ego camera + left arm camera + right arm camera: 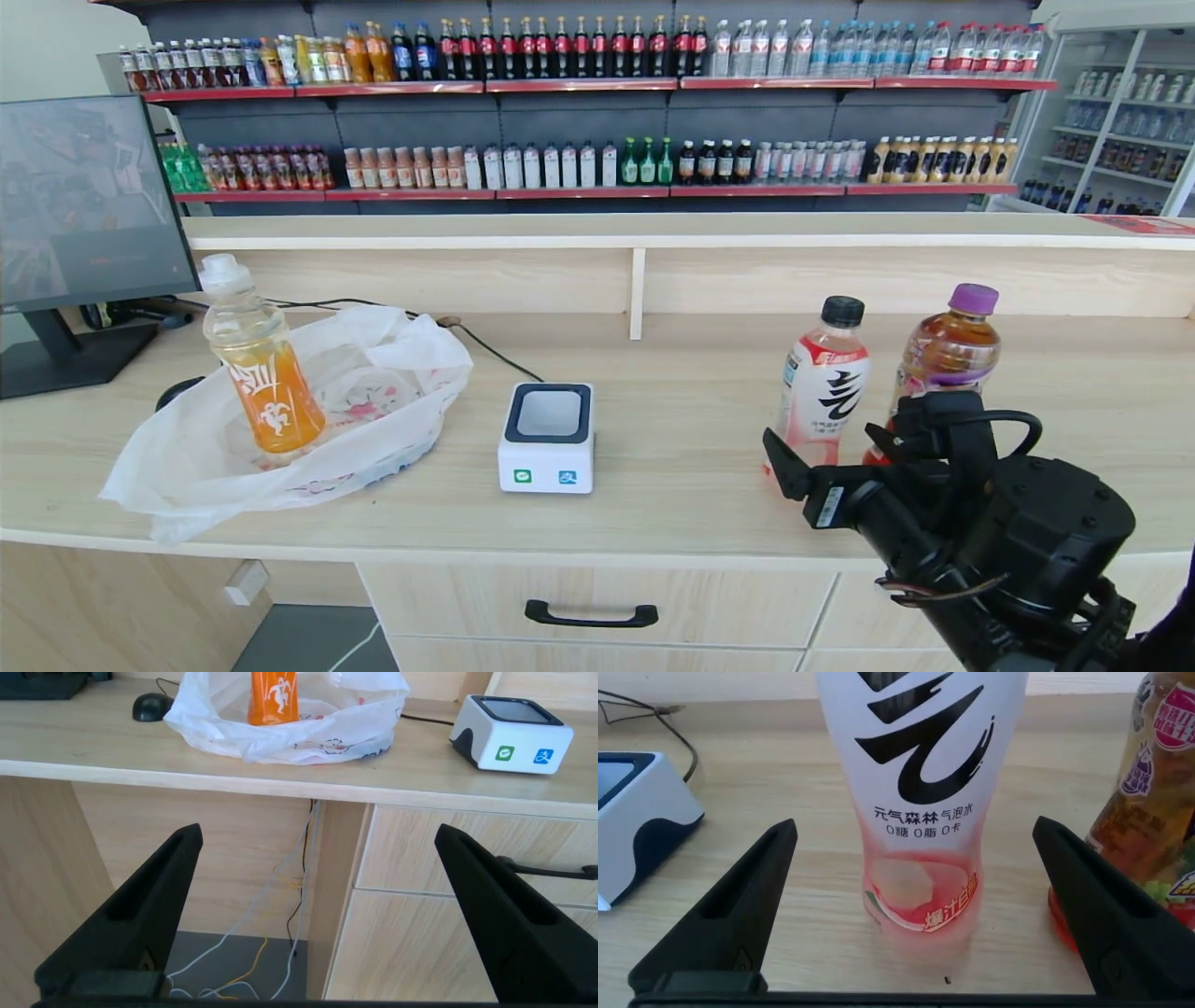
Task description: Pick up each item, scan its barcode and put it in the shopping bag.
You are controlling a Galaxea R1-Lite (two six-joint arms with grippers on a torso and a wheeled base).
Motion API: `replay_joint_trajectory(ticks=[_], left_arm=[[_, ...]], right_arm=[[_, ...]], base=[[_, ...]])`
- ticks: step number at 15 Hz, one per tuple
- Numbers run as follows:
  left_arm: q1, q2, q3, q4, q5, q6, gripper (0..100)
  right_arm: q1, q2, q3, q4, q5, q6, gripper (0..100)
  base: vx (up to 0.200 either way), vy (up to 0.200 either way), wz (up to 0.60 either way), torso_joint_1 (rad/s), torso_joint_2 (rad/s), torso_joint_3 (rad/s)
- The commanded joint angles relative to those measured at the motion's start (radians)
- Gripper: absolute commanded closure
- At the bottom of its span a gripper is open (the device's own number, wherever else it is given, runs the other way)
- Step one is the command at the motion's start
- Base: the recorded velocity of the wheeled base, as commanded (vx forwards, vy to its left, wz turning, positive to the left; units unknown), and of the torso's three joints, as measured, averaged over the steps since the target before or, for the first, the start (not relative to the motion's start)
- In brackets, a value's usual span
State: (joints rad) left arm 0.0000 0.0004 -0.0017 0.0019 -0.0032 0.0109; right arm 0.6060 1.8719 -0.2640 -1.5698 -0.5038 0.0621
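Note:
A pink drink bottle point(823, 383) with a black cap stands on the right of the counter, beside an amber bottle point(948, 355) with a purple cap. My right gripper point(829, 453) is open just in front of the pink bottle point(920, 793), one finger to each side, not touching it. An orange drink bottle point(261, 373) stands upright inside the white shopping bag point(411, 345) on the left. The white barcode scanner point(548, 436) sits mid-counter. My left gripper point(320, 835) is open and holds nothing, below counter height, facing the cabinet front under the bag point(308, 733).
A monitor point(84, 205) stands at the far left, with a black mouse point(173, 392) behind the bag. A cable runs from the scanner toward the back. A raised ledge borders the counter's far side. A drawer handle point(590, 614) sits below the front edge.

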Motion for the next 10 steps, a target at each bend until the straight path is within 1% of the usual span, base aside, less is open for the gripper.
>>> replay_joint_trajectory(ticks=[1, 4, 7, 10], left_arm=[[0.002, 0.0, 0.0, 0.0, 0.0, 0.0, 0], [0.0, 0.0, 0.0, 0.001, 0.0, 0.0, 0], [0.0, 0.0, 0.0, 0.001, 0.0, 0.0, 0], [0.0, 0.0, 0.0, 0.0, 0.0, 0.0, 0]], right_arm=[[-0.015, 0.018, -0.015, -0.001, 0.004, -0.033, 0], [-0.026, 0.039, -0.037, -0.001, 0.005, -0.074, 0], [-0.028, 0.079, -0.124, -0.001, 0.005, -0.12, 0], [-0.031, 0.092, -0.127, -0.001, 0.004, -0.123, 0]], base=[[0.0, 0.0, 0.0, 0.0, 0.0, 0.0], [0.0, 0.0, 0.0, 0.0, 0.0, 0.0], [0.0, 0.0, 0.0, 0.0, 0.0, 0.0], [0.0, 0.0, 0.0, 0.0, 0.0, 0.0]])
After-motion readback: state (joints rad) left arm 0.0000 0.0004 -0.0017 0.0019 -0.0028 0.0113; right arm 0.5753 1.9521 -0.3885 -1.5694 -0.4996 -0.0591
